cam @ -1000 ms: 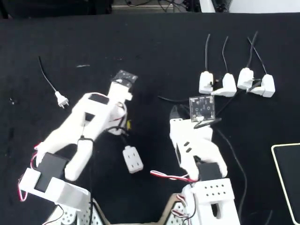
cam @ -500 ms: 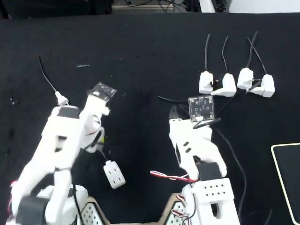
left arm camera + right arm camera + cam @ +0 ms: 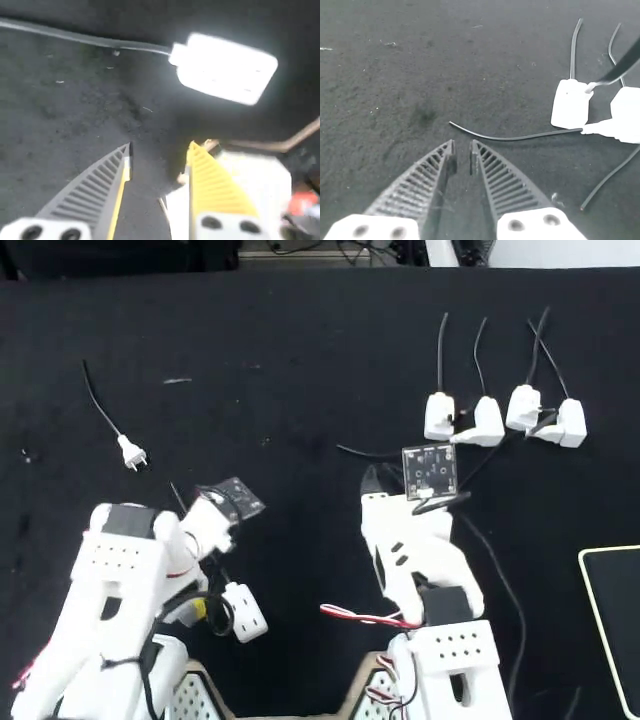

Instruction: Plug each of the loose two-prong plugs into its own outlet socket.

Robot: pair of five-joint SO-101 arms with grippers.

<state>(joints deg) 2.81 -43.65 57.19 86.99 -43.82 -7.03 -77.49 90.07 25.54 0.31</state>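
One loose two-prong plug (image 3: 131, 453) is lying at upper left of the high view, well apart from the single outlet socket (image 3: 245, 612) at lower left near the bottom edge. Four white corded blocks (image 3: 484, 422) are sitting as two touching pairs at upper right. The left gripper (image 3: 160, 147) is hanging spread, holding nothing, near that socket. The right gripper (image 3: 462, 145) is hanging with its fingers nearly pressed together, empty. Between plug and pairs, black cloth (image 3: 300, 360) is stretching wide.
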